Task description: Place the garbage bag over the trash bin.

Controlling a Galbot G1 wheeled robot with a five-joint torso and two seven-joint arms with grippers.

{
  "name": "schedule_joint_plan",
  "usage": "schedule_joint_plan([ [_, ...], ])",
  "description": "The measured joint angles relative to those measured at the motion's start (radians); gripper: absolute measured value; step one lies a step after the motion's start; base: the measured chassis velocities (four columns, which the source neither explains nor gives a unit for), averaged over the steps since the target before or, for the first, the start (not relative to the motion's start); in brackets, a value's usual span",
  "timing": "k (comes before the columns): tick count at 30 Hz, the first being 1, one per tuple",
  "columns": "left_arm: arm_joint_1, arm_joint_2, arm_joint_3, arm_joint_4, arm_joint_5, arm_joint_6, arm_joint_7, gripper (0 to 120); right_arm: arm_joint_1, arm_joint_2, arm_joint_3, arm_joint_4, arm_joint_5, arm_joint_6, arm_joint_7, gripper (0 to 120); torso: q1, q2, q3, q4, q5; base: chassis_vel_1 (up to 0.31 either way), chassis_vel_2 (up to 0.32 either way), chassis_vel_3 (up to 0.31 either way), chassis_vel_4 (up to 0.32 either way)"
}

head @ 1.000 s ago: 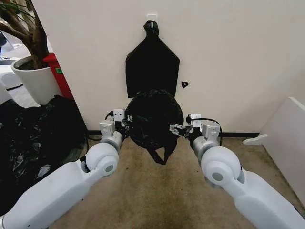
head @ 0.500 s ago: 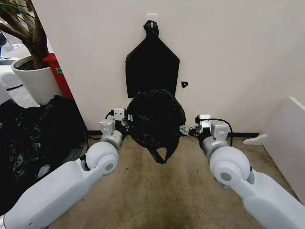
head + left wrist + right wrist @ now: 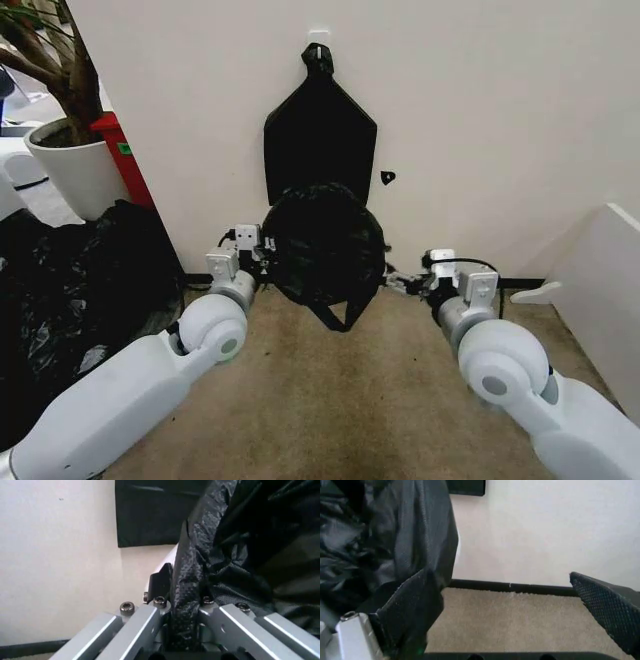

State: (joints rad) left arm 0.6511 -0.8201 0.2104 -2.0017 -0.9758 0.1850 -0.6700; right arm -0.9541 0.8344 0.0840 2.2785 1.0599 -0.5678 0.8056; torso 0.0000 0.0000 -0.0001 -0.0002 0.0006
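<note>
garbage bag (image 3: 323, 245) draped over trash bin | left hand (image 3: 181, 626) clamped on bag | right hand (image 3: 515, 607) spread apart

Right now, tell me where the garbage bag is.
In the head view the garbage bag sits centred against the wall, below the hanging black bundle, between the left gripper and right gripper.

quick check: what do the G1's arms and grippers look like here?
Arms: glossy white rounded shells with grey disc caps at the joints. Left gripper and right gripper: silver metal blocks with bolt heads, black cables looping over the wrists. Right fingers carry black dimpled pads.
</note>
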Motion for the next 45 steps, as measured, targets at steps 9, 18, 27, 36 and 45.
schedule_joint_plan([
  [9,-0.001,0.003,-0.001,-0.008,-0.004,0.000,0.001,1,0.000,-0.012,0.009,0.001,0.007,0.011,-0.005,100,0.000,0.000,0.000,0.0002,-0.0005,0.000,0.000,0.000,0.000],
  [18,-0.012,0.000,0.010,-0.008,-0.008,0.001,0.002,1,0.016,0.010,-0.002,-0.010,0.025,0.016,-0.003,100,0.000,0.000,0.000,0.0002,-0.0006,0.000,0.000,0.000,0.000],
  [27,-0.018,-0.004,0.015,-0.008,-0.009,0.002,0.004,1,0.013,0.002,0.003,-0.029,0.022,0.015,-0.003,100,0.000,0.000,0.000,0.0003,-0.0005,0.000,0.000,0.000,0.000],
  [36,-0.023,-0.004,0.016,-0.002,-0.010,0.002,0.005,1,-0.008,-0.025,0.023,-0.007,0.021,0.017,0.002,100,0.000,0.000,0.000,0.0002,-0.0006,0.000,0.000,0.000,0.000],
  [45,-0.021,-0.003,0.013,-0.012,-0.018,-0.001,0.004,1,-0.018,-0.023,0.029,-0.029,0.018,0.022,0.001,100,0.000,0.000,0.000,0.0002,-0.0006,0.000,0.000,0.000,0.000],
])
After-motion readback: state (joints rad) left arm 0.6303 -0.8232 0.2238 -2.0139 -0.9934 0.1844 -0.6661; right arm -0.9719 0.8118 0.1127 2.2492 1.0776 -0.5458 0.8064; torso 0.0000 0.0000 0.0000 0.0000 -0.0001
